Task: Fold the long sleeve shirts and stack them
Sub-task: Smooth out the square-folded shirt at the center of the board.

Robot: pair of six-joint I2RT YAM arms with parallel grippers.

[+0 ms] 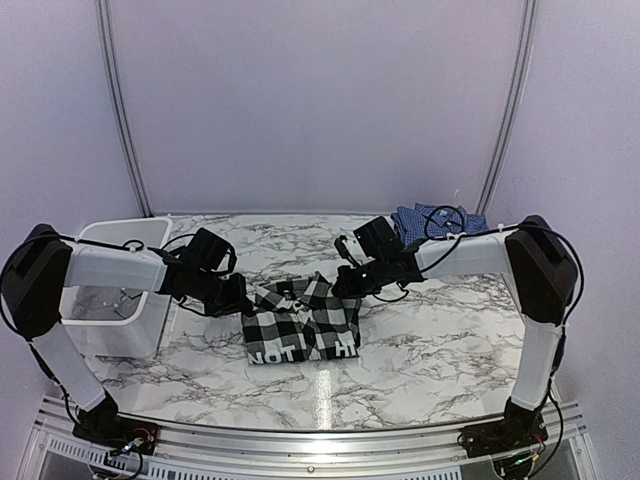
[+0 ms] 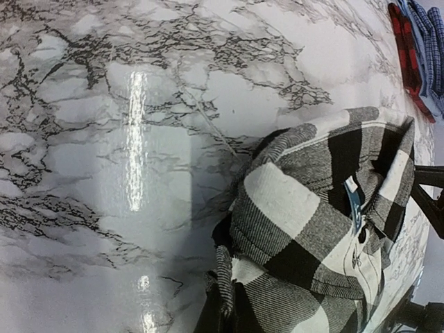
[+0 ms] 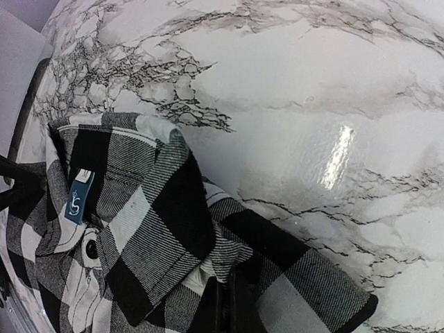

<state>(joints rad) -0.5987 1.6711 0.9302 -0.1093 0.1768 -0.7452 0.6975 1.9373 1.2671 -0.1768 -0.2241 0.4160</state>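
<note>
Both arms at the collar end of the shirt. The left end effector (image 1: 240,297) and the right end effector (image 1: 348,283) were each closed together on the black-and-white check shirt (image 1: 300,320). The left one pinched the shirt's left far corner and the right one its right far corner; in both wrist views the cloth bunched up at the bottom centre of the frame. The collar (image 3: 83,208) lay between the two end effectors. The pinched edge ran from one end effector straight across to the other, and the rest of the shirt spread flat on the desk (image 1: 450,340) from that edge toward the arm bases, ending at the white lettering (image 1: 300,352). Both arms were about equally near, so a fold would probably carry this edge toward the bases. The blue checked shirt (image 1: 435,220) lay beyond and outboard of the right end effector, well apart from it. The white bin (image 1: 110,290) stood outboard of the left end effector.
</note>
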